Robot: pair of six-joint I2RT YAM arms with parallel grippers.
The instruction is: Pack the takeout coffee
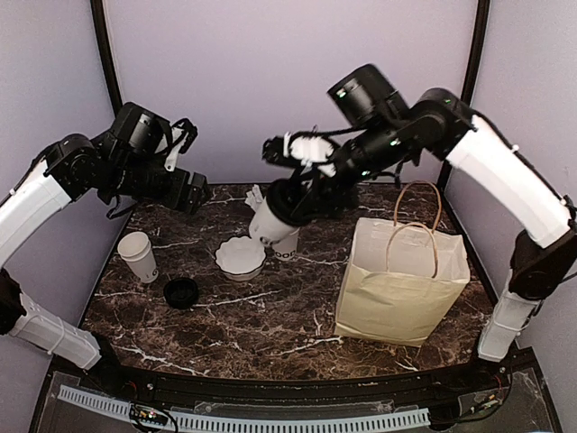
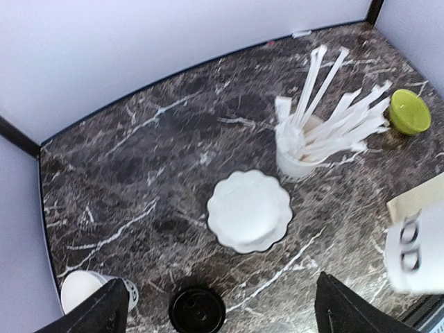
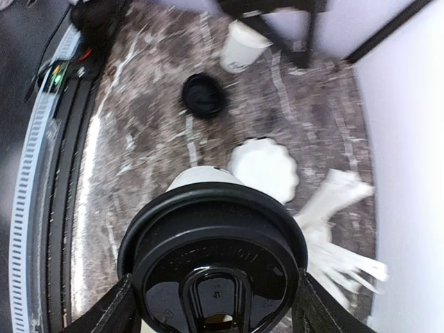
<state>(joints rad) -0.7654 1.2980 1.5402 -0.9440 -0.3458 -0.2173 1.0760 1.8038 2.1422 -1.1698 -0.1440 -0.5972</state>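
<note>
Top view, centre: right claw point(image 1: 287, 203) clamps the lidded coffee cup point(image 1: 264, 225) aloft near the paper bag point(image 1: 401, 280), likely bound inside. Left wrist, bottom: left claw point(image 2: 223, 291) gapes wide, framing lidless cup point(image 2: 80, 290) and loose lid point(image 2: 198, 310). Right wrist: clamped lid point(image 3: 211, 250) fills bottom.

Lab booth, plain walls point(image 1: 288, 81), marble tabletop point(image 1: 270, 325)
</note>
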